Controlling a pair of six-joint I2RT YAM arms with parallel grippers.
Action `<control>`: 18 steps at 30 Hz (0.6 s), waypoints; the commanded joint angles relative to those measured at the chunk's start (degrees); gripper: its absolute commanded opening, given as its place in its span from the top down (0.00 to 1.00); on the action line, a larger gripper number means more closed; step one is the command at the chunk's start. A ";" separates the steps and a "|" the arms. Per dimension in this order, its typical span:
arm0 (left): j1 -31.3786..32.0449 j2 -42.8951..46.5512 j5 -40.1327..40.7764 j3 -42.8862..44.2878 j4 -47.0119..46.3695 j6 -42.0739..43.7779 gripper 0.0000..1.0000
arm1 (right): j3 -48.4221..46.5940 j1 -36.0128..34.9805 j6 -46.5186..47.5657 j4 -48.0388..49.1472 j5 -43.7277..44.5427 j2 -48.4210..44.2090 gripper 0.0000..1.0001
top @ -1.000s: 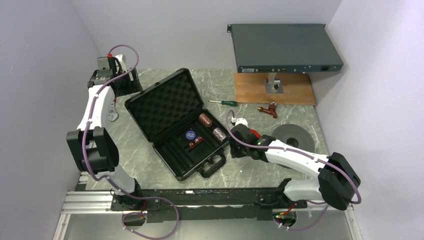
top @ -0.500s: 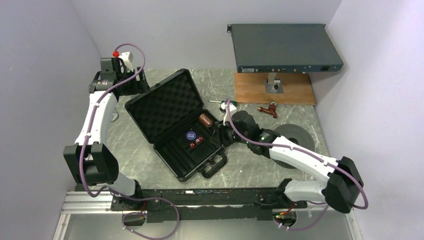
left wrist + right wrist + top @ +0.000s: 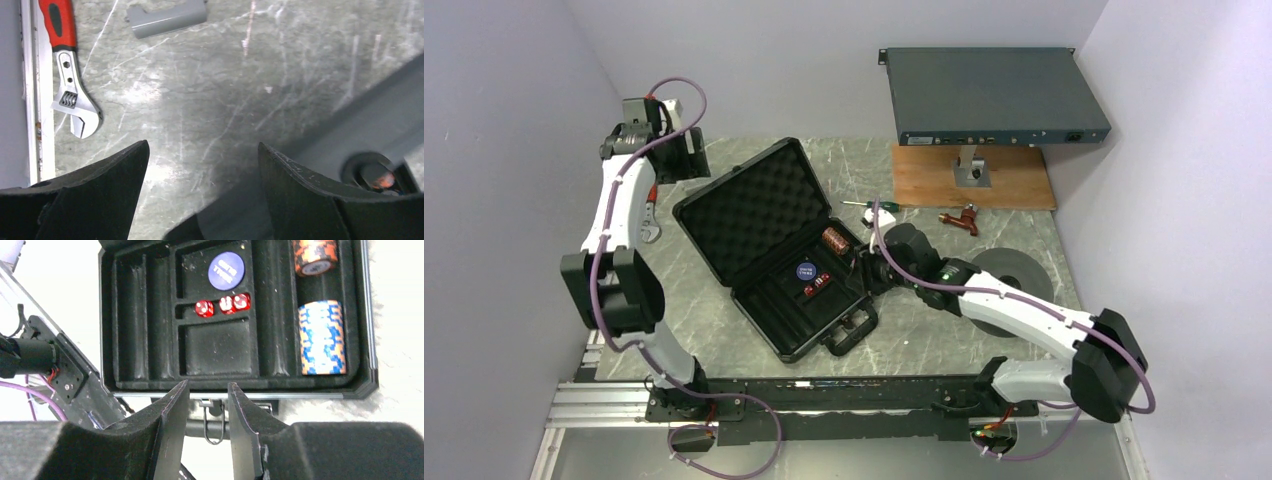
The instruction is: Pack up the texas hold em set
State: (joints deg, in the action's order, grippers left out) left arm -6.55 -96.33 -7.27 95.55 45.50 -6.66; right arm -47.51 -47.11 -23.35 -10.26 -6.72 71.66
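The black briefcase (image 3: 764,215) lies open, its foam lid tilted up at the back left and its base (image 3: 115,315) toward the front right. In the base sit the blue round button (image 3: 226,270), red dice (image 3: 222,305), a blue-white chip stack (image 3: 322,337) and an orange stack (image 3: 315,255). The button (image 3: 805,270) and dice (image 3: 816,287) also show from above. My right gripper (image 3: 208,385) hovers over the base's right edge, near the handle (image 3: 852,325), fingers slightly apart and empty. My left gripper (image 3: 202,150) is wide open and empty behind the lid's back left corner.
A red-handled wrench (image 3: 70,95) lies on the table at the far left. A green-handled screwdriver (image 3: 869,205), a small brown-red tool (image 3: 961,218) and a large grey disc (image 3: 1009,275) lie right of the case. A grey rack unit (image 3: 989,95) stands on a wooden board at the back.
My right gripper has moved left from beside the case to over its right edge, covering the nearer chip stack from above. My left gripper has stayed behind the lid.
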 commanded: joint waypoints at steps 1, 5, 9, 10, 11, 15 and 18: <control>-0.92 -6.99 2.62 5.03 5.66 3.43 0.15 | 3.55 0.18 0.40 -1.74 3.70 -5.98 0.63; -1.19 -10.20 1.18 3.96 5.66 3.84 0.16 | 5.40 0.18 1.02 -3.45 5.54 -8.66 0.63; -0.73 -8.74 -7.28 0.12 2.82 3.76 0.19 | 6.48 0.18 1.53 -3.56 6.31 -9.93 0.63; -0.10 -7.99 -8.22 -0.25 2.72 3.91 0.20 | 6.61 0.18 1.62 -3.45 6.50 -9.91 0.63; 0.75 -7.27 -8.45 -0.30 2.97 4.32 0.20 | 6.69 0.18 1.71 -3.52 6.54 -9.69 0.62; 3.07 -3.87 -11.50 -0.20 3.92 4.89 0.20 | 6.68 0.17 1.83 -2.96 6.14 -8.58 0.63; 4.04 -1.52 -13.19 -1.17 4.00 4.54 0.20 | 6.93 0.11 1.45 -2.05 5.52 -8.35 0.63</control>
State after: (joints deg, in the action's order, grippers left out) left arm -5.34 -104.16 -13.34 95.35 46.52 -3.62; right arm -40.77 -47.11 -22.44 -14.09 -1.50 63.18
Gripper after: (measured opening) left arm 0.805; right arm 0.374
